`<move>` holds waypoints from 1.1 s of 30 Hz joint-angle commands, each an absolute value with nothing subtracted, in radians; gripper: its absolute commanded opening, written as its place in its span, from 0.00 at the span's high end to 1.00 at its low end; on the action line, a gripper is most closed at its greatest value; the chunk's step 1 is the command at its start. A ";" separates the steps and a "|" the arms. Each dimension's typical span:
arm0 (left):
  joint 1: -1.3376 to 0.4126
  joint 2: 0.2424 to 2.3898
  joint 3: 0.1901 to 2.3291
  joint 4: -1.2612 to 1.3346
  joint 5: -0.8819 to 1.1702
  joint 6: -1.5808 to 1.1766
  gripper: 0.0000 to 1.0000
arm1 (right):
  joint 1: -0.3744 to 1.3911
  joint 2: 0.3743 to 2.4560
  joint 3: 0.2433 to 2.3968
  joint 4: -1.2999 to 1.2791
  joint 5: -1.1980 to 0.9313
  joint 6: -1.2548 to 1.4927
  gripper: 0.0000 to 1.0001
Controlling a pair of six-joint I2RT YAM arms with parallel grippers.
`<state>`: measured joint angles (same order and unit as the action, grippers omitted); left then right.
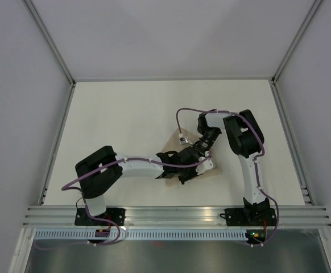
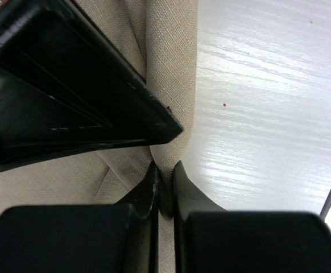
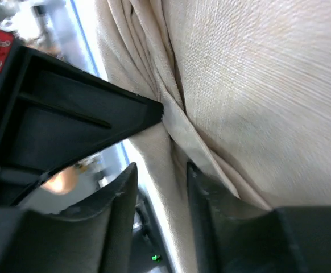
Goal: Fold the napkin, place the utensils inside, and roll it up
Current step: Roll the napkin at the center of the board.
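At the near edge of the white table (image 1: 154, 108), an aluminium rail (image 1: 177, 215) carries both arm bases. From the base on the left, the left arm (image 1: 137, 166) bends at its black elbow and reaches rightward, low over the table, to the middle of the surface. There lies the napkin (image 1: 169, 147), a tan cloth lying mostly flat and largely hidden under the two wrists, with one pointed corner showing on its far left side and a bit of edge showing on its near right. The right arm (image 1: 242, 136) rises from its base on the right, folds at a high elbow and comes down leftward onto the same cloth, so that the two wrists meet over it. A purple cable (image 1: 188, 110) loops above the right wrist.

In the left wrist view, the left gripper (image 2: 165, 170) has its jaws pressed almost together, pinching a thin upright fold of the cloth right at the napkin's edge, with bare table to the right of it.

In the right wrist view, the right gripper (image 3: 160, 182) has its jaws parted. A gathered strip of the napkin runs between the two fingers (image 3: 202, 196), lying against the right one, with a sliver of light beside the left one.
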<state>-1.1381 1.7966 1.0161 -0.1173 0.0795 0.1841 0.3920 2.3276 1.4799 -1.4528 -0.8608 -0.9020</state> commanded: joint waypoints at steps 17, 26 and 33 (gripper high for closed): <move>-0.868 1.893 1.008 -0.049 0.705 -0.039 0.98 | 0.089 1.584 1.076 -0.631 -0.675 -0.747 0.46; -0.772 1.945 0.937 0.109 0.959 -0.164 0.98 | 0.230 1.281 0.839 -0.595 -0.654 -1.031 0.42; -0.729 1.976 0.905 0.173 1.020 -0.210 0.98 | 0.508 1.152 0.623 -0.399 -0.500 -1.038 0.39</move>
<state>-0.7391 1.9453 0.9241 0.1101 0.9501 -0.1726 0.4419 1.1965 0.6807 -0.5159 -0.5602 -0.9771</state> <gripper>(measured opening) 0.076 0.608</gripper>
